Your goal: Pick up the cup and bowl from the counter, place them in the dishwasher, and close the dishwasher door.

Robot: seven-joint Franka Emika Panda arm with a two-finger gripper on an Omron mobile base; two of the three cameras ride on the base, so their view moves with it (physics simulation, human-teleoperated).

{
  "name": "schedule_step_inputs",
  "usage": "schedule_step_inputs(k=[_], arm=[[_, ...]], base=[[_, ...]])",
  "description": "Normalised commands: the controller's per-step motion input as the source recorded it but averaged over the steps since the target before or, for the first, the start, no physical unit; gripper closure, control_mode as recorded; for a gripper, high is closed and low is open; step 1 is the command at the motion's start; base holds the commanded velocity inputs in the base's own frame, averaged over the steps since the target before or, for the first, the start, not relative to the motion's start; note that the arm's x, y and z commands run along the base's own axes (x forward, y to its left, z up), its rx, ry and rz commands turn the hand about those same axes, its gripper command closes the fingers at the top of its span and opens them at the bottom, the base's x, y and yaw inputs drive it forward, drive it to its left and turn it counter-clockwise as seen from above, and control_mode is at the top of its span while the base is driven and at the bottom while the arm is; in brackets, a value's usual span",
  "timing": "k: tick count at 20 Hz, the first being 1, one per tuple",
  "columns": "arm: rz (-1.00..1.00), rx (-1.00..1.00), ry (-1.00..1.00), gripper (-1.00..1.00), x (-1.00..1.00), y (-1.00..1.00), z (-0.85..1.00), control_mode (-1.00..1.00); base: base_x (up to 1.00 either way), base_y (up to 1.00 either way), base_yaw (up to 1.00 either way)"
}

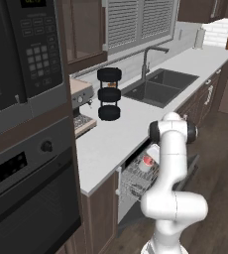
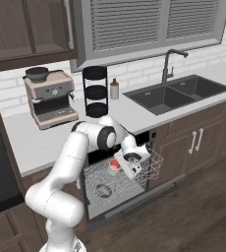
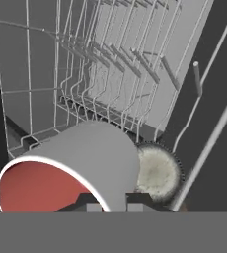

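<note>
White wire rack (image 2: 116, 183) of the open dishwasher (image 1: 136, 191) already carries the bowl (image 2: 103, 190), and the gripper (image 2: 116, 167), clenched on the cup (image 3: 71, 170), hangs at the bowl's 1 o'clock, with releasing it and shutting the door left.

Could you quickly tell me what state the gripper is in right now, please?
Gripper: closed on the small salmon-red cylinder cup, held over the white wire rack of the open dishwasher.
</note>
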Motion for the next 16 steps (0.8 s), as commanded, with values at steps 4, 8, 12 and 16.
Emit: schedule_step_inputs(k=[4, 8, 12, 16], arm=[[0.03, -0.01, -0.03, 1.0, 0.64, -0.2, -0.56, -1.0], [0.01, -0.01, -0.05, 1.0, 0.47, -0.06, -0.46, -1.0], [0.0, -0.02, -0.04, 1.0, 0.35, 0.0, -0.49, -1.0], [0.0, -0.01, 0.0, -1.0, 0.23, 0.0, -0.63, -1.0]], base=[[0.0, 0.0, 0.0], [0.0, 0.0, 0.0], [0.0, 0.0, 0.0], [0.0, 0.0, 0.0]])
